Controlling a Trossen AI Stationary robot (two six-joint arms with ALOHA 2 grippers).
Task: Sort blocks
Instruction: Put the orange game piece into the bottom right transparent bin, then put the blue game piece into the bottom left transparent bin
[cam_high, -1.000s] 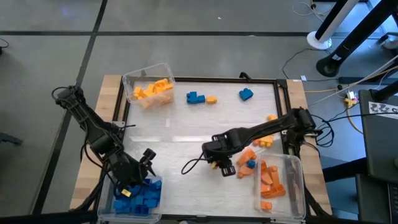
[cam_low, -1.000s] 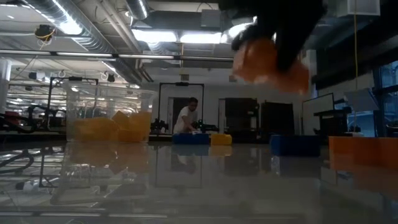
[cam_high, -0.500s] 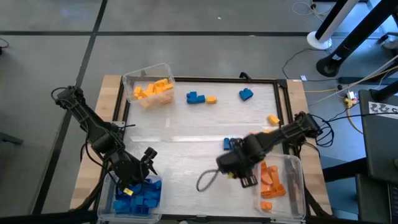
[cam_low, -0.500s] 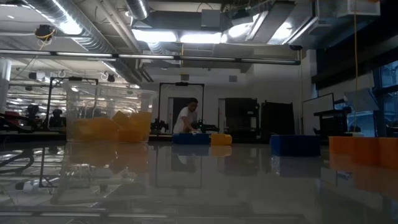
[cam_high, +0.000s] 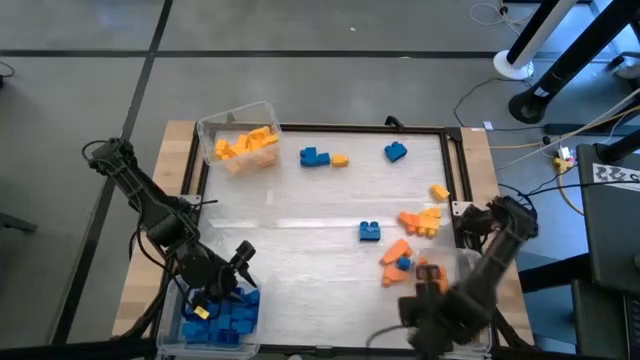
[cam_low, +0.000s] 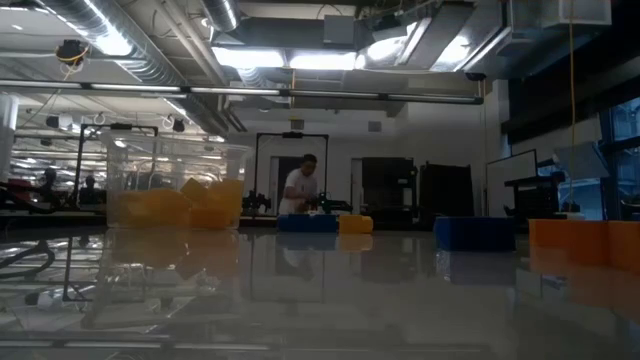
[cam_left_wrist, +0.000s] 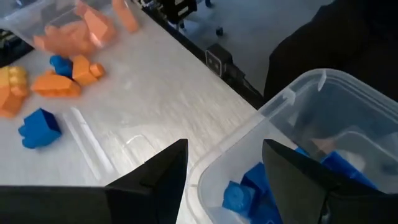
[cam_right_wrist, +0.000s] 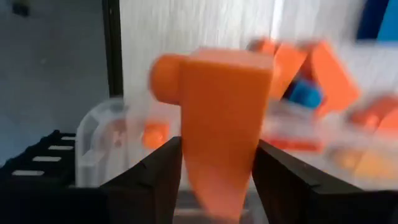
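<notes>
**Right arm swings orange block over to its bin**

Biggest change in the last sec: the right gripper (cam_high: 432, 318) has left the middle of the table and now sits at the near right corner, over the near end of the clear bin (cam_high: 478, 262) w/ orange blocks in it. Right wrist view shows an orange block (cam_right_wrist: 219, 118) clamped between the two fingers, the bin just beyond it. Grip looks good; the block isn't let go yet.

With the arm out of the way, the loose stuff it was covering shows again: a blue block (cam_high: 370, 232) mid-table and an orange/yellow cluster (cam_high: 412, 236) w/ a small blue piece, just beside the orange bin.

Left gripper (cam_high: 222, 283) hasn't moved: it hangs over the blue bin (cam_high: 249, 296) at the near left corner, jaws apart, nothing between them.

Nothing else has shifted: the yellow bin (cam_high: 207, 128) at the far left corner, two blue blocks and a yellow one along the far edge.

Meaning for the task: I reckon this is the drop-off step for one orange block. Plenty left to sort after: approx. a dozen loose blocks still on the table (cam_high: 300, 215), mixed colours.
</notes>
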